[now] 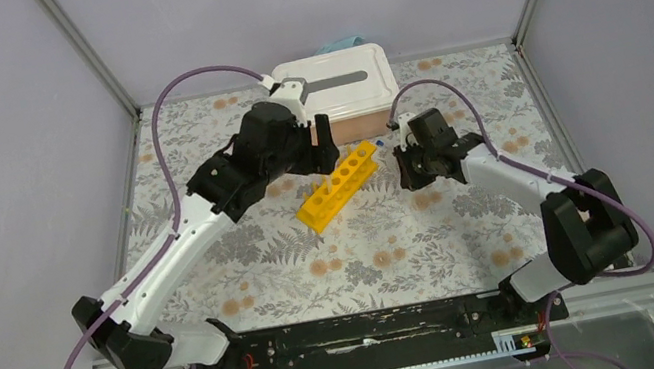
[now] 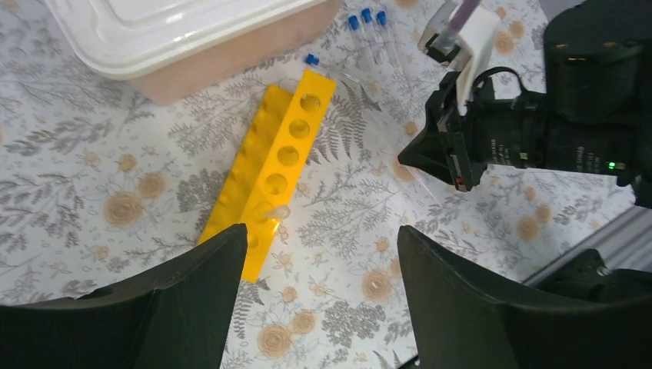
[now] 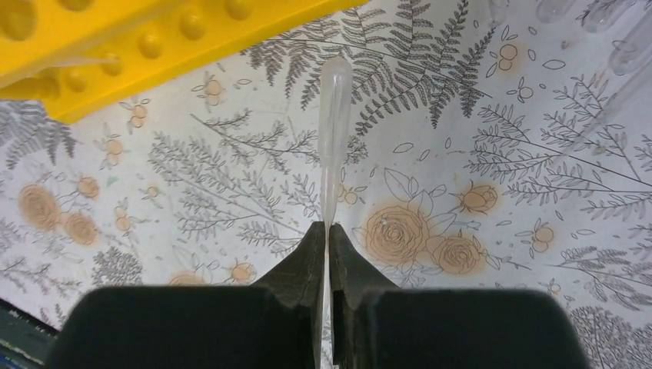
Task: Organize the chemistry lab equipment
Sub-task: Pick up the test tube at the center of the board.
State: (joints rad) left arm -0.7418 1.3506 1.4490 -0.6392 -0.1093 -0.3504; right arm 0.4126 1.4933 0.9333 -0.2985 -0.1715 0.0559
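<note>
The yellow test-tube rack (image 1: 339,183) lies slanted mid-table; it also shows in the left wrist view (image 2: 281,161) with one clear tube (image 2: 274,211) in a near hole, and in the right wrist view (image 3: 154,31). My left gripper (image 2: 321,231) is open and empty, hovering by the rack's near end; it also shows in the top view (image 1: 325,149). My right gripper (image 3: 326,227) is shut on the thin stem of a clear pipette (image 3: 334,108), right of the rack (image 1: 404,166). Blue-capped tubes (image 2: 367,23) lie beyond the rack. The wire ring and the red-spouted bottle are out of view.
A white lidded box (image 1: 337,89) stands at the back behind the rack, seen also in the left wrist view (image 2: 154,38). More clear tubes (image 3: 615,31) lie at the right wrist view's upper right. Metal frame posts and grey walls bound the floral mat.
</note>
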